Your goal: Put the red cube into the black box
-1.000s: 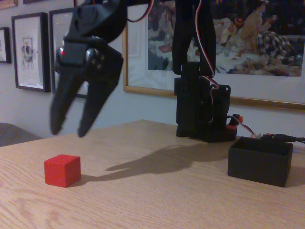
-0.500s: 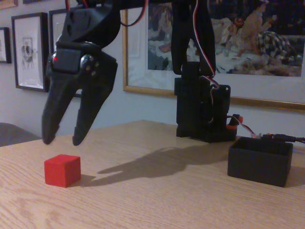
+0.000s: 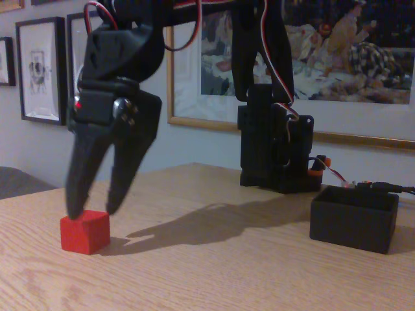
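black two-finger gripper (image 3: 94, 214) pointing steeply down at the left of the fixed view, jaws spread a little with a narrow gap between the tips. directly beneath the tips, small solid matte red cube (image 3: 85, 232) resting on the light wooden tabletop (image 3: 214, 272). left fingertip (image 3: 75, 210) down at the cube's upper left edge, apparently touching or just short of it; right fingertip (image 3: 114, 206) just above the cube's upper right corner, behind it. cannot tell from this angle whether either tip truly presses the cube. cube not lifted, sitting flat, nothing pinched.

far to the right of the gripper, well apart from the cube, low rectangular matte black box (image 3: 354, 218) with thick walls, open top facing up, standing on the same tabletop. between gripper and box, a long stretch of bare wood crossed only by the arm's shadow. behind and to the right of the gripper, tall black robot base (image 3: 275, 148) with an orange part and wires, near the table's far edge, just behind and left of the box. table's far edge running behind the gripper, with framed pictures (image 3: 42, 68) on the wall beyond.
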Controlling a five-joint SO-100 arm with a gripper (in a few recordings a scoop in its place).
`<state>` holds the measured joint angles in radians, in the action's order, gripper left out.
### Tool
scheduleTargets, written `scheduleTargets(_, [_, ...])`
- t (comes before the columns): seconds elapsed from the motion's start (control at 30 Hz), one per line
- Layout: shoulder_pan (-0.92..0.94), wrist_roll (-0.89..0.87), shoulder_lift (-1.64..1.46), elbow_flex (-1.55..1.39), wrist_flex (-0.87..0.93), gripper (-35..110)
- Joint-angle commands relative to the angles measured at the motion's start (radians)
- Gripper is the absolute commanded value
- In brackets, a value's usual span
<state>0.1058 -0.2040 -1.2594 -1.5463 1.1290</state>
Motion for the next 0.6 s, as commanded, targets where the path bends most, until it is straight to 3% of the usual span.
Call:
scheduleTargets(0.0, [0.012,-0.018,0.003,0.037,0.009,22])
scheduleTargets(0.57, [-0.012,-0.029,0.095,0.109,0.018,21])
